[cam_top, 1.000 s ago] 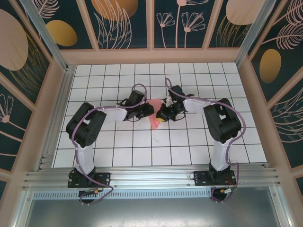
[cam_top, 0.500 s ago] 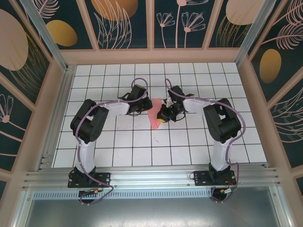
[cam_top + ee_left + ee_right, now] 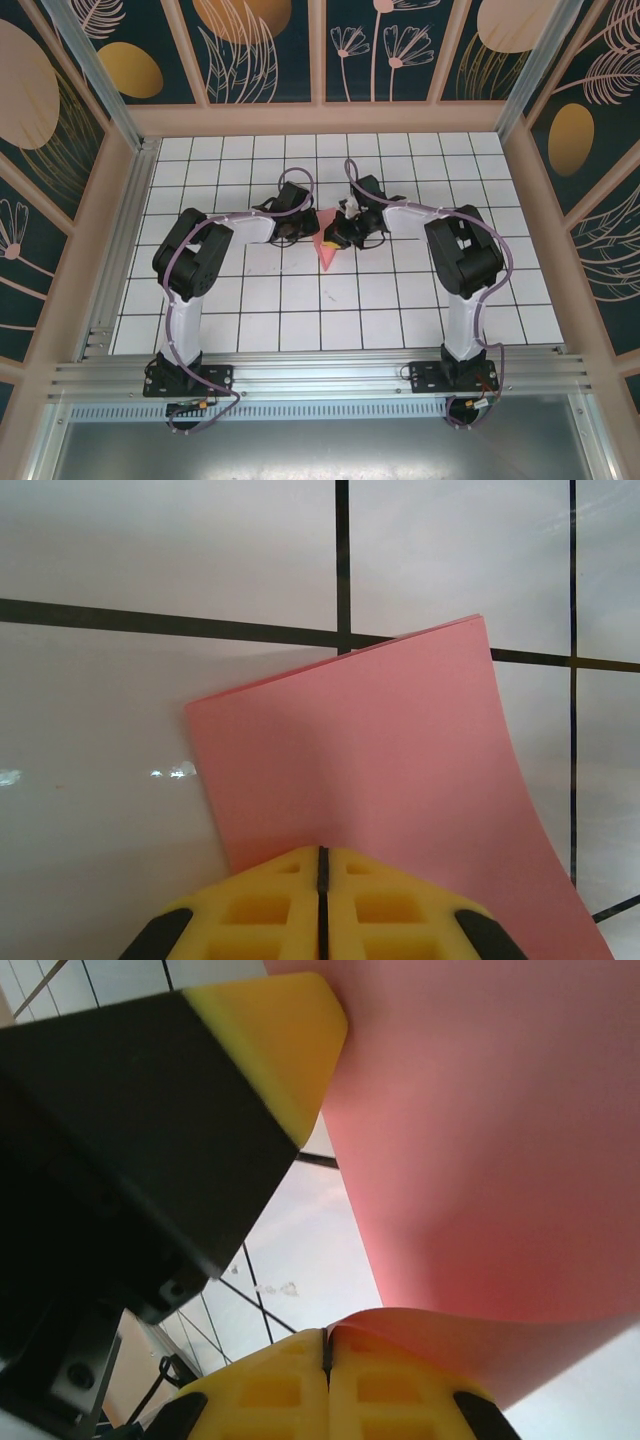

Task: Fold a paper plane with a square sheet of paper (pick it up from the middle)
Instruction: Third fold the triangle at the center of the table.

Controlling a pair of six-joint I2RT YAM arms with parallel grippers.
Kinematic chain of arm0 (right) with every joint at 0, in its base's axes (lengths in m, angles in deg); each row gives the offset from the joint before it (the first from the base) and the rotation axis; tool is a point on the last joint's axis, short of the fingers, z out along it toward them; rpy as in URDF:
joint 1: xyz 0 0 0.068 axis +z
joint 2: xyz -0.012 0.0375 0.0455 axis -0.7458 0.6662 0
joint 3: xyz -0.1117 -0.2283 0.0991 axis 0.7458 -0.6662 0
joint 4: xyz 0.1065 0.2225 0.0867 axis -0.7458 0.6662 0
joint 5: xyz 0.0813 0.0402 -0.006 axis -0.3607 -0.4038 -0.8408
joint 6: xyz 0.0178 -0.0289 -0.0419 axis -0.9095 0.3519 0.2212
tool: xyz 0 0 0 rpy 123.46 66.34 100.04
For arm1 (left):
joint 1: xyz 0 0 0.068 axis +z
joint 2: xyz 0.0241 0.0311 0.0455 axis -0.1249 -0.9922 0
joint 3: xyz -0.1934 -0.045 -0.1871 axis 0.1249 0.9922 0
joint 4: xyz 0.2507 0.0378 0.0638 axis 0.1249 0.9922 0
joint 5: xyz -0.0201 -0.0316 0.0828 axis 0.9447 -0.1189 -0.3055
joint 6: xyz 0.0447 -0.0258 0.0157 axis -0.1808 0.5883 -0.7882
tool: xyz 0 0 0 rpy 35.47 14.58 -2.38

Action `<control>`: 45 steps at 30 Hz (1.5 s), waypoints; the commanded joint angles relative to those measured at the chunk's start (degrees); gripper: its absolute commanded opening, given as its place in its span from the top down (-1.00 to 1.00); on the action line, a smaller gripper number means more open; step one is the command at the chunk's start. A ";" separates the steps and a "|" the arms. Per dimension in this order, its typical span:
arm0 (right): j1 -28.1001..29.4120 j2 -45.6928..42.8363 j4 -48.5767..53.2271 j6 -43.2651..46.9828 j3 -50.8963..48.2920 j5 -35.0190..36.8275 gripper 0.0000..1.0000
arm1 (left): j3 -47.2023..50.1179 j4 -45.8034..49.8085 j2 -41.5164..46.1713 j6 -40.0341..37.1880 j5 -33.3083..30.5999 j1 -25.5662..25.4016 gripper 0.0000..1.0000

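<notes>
Left fingers (image 3: 295, 865) slid in since earlier, pressing down on square sheet of paper (image 3: 380, 770); right fingers (image 3: 295, 1352) clamped on it

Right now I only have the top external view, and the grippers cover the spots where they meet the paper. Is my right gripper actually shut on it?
Observer: Yes. In its wrist view the right gripper is shut, with the pink sheet coming out of the seam between its fingertips and bending upward.
Operator: And the left one?
Observer: The left gripper is shut too. It appears to be pressing down on top of the sheet, and the paper bends along a line running out from the seam.
</notes>
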 commanded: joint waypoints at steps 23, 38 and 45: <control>1.37 5.36 0.12 0.10 3.21 1.42 1.00 | 0.00 2.33 -0.97 -0.88 0.87 0.26 0.80; 1.37 6.19 -1.81 -1.24 2.71 1.52 1.00 | 0.60 2.01 -1.02 -0.78 1.13 0.33 0.81; 1.42 6.86 -1.19 -0.79 2.80 1.95 1.00 | 0.91 1.86 -1.05 -0.70 1.21 0.27 0.80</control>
